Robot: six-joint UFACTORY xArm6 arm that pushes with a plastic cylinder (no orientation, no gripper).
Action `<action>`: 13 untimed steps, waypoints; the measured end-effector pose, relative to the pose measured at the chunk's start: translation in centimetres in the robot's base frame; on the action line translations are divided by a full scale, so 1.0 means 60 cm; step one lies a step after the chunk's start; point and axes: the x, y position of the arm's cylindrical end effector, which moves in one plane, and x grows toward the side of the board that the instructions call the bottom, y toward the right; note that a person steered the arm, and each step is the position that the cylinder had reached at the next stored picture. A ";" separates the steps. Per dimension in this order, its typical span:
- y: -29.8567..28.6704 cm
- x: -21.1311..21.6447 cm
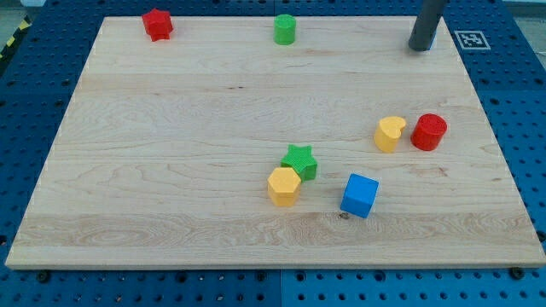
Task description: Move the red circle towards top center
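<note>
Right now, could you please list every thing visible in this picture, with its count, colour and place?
wooden board: one, light wood, fills most of the view
red star block: one, red, top left corner
green cylinder block: one, green, top centre
yellow heart block: one, yellow, right side, beside the red circle
red circle block: one, red, right side
green star block: one, green, lower centre
yellow hexagon block: one, yellow, touching the green star
blue cube block: one, blue, lower centre-right
my tip: one, dark rod, top right, right against a partly hidden blue block

My tip [419, 48] stands upright at the view's top right.
</note>
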 end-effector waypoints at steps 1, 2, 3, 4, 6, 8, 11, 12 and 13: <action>0.047 0.000; 0.061 0.000; 0.061 0.000; 0.061 -0.008; -0.028 0.106; -0.082 0.131; 0.026 0.269; 0.069 0.305; 0.012 0.322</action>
